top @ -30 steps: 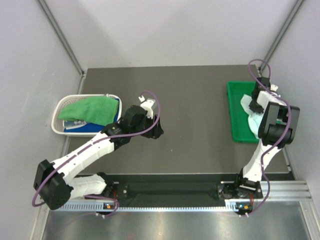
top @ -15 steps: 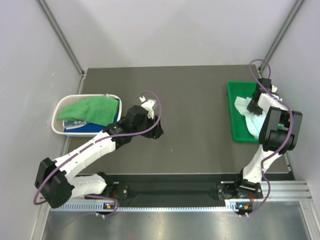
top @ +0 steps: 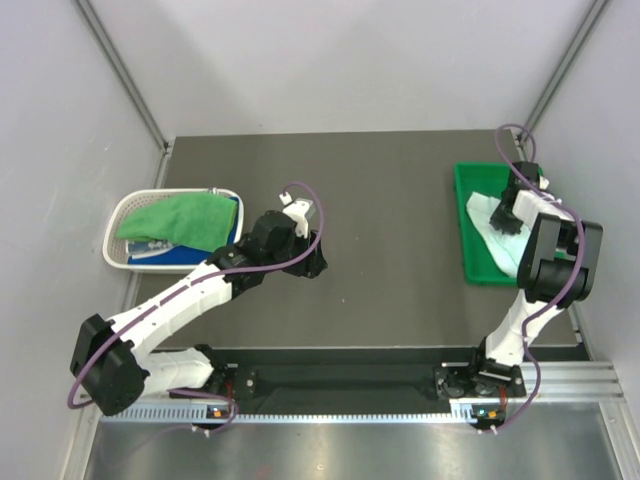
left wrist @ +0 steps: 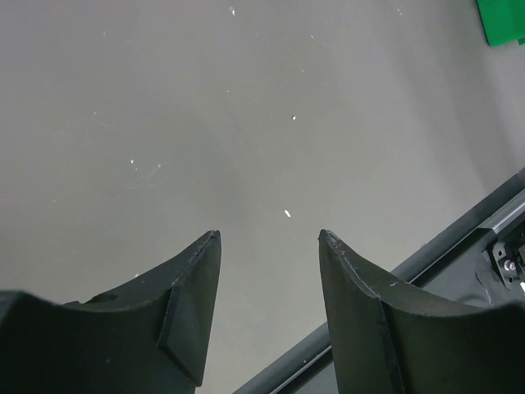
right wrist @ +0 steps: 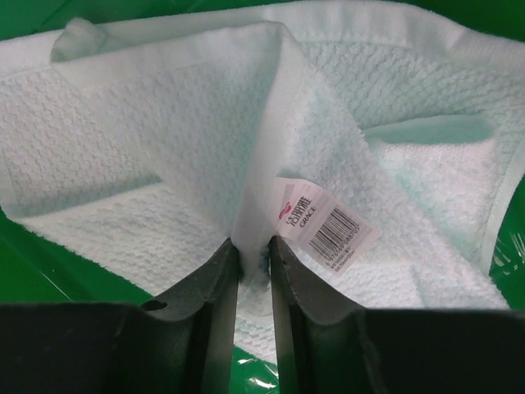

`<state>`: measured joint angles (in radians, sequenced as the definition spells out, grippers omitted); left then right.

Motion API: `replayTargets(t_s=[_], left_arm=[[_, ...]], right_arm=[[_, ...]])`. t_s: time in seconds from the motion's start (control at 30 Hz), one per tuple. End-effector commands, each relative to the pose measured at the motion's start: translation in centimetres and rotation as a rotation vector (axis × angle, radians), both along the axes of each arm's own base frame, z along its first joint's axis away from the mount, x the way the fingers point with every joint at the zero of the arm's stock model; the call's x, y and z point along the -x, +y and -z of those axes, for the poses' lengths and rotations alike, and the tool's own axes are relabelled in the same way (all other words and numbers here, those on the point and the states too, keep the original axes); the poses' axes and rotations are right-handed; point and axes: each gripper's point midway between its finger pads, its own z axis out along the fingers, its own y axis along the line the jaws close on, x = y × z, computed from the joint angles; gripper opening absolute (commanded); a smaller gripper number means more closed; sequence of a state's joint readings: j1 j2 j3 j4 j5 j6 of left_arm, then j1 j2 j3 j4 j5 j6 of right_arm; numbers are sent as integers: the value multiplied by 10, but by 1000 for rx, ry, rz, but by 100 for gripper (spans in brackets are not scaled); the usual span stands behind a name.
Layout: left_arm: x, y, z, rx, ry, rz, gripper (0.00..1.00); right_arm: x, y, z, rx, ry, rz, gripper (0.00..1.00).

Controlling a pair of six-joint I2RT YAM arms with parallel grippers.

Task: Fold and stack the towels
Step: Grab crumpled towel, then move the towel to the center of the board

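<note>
While right fingers (right wrist: 215, 300) pinch the pale mint waffle-weave towel (right wrist: 164, 139) by its fold, left fingers (left wrist: 190, 308) open, empty, I'd release only once flat.

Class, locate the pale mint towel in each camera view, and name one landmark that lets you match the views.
Top external: pale mint towel at right, lying in the green tray.
Left wrist: not in it; only the tray's corner, top right.
Right wrist: fills the frame, a fold between the fingers of the right gripper.
Shared landmark: the green tray.
</note>
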<state>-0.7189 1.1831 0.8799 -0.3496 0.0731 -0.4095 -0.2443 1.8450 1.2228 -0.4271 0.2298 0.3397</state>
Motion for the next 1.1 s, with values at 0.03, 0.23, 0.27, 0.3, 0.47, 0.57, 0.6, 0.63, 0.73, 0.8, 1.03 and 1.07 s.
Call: replayTargets(t_s=[0.03,0.23,0.27,0.3,0.47,0.57,0.6,0.63,0.73,0.8,1.03,1.07], left_arm=[[-8,-8,-14,44,-49,0,56],[-7,-7,-14,43,-47,0,56],[-7,-8,-14,43,-47,2,56],[-7,-8,-14,42,-46,2,56],[-8,-7,-15,37,-50,-3,56],[-10,-5,-15,29,-55,-15,56],[-12,-3,-18,26,-66,-29,56],[-14,-1,-18,15,-70,-38,56],[-24,9,-27,-18,-103,-98,54],[-30,15,-36,-33,-119,-129,54],[-60,62,-83,-38,-196,-309,54],[-69,77,-94,-34,-215,-367,54]], right_arm=[[-10,3,-21,20,-71,-5,19],[-10,5,-50,33,-117,-3,4],[-12,7,-57,35,-130,-10,0],[-10,9,-66,36,-140,-12,0],[-17,24,-109,46,-200,-68,0],[-22,43,-141,44,-262,-127,0],[-23,52,-156,37,-297,-150,0],[-28,64,-174,20,-339,-187,0],[-36,111,-219,-5,-418,-309,0],[-34,161,-239,-23,-449,-417,0],[3,345,-275,-191,-554,-806,0],[9,364,-276,-208,-567,-846,0]])
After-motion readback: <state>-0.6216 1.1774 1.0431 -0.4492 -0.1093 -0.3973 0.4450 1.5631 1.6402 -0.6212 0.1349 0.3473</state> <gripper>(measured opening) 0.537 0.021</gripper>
